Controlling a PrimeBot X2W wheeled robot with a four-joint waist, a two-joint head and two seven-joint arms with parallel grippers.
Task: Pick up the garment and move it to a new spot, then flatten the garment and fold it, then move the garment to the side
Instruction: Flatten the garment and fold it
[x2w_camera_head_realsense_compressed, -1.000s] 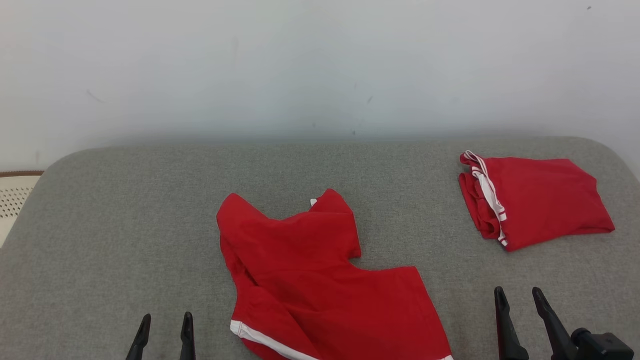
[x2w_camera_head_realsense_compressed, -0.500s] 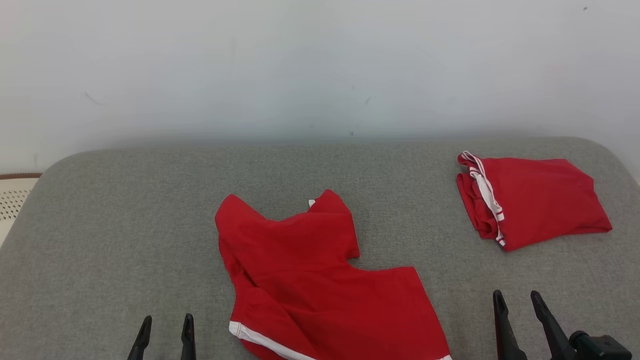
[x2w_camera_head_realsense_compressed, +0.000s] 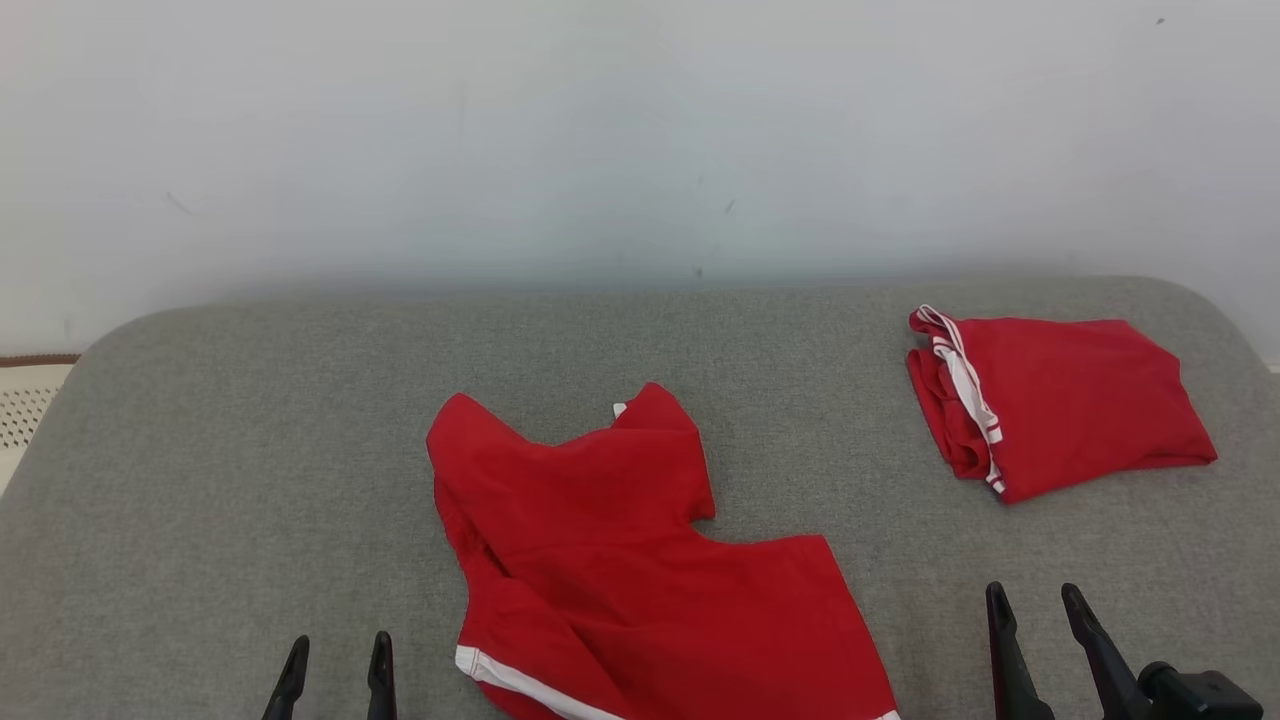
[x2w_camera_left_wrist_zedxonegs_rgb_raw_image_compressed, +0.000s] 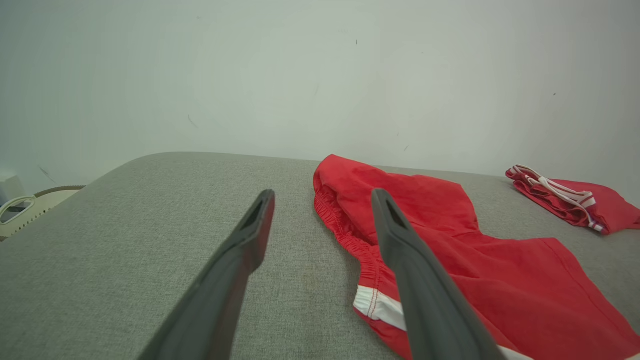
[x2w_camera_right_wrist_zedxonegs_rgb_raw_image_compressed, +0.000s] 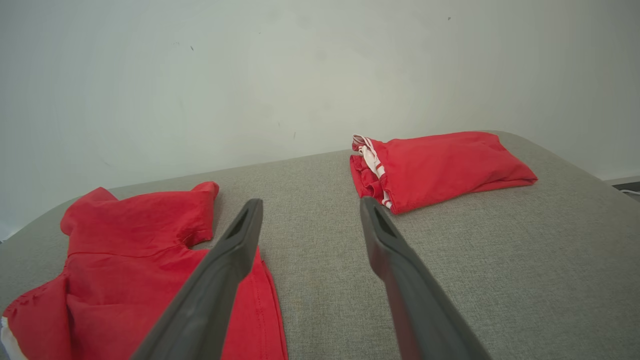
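While left gripper (x2w_camera_head_realsense_compressed: 340, 640) gapes empty, right gripper (x2w_camera_head_realsense_compressed: 1031, 590) matches.

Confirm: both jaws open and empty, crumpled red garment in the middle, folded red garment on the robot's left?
Wrong side: the head view shows the folded red garment on the robot's right. The crumpled red garment is in the middle; both jaws are open and empty.

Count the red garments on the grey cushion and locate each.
2. The loose garment lies front and centre; the folded garment sits at the far right. Nothing looks hidden.
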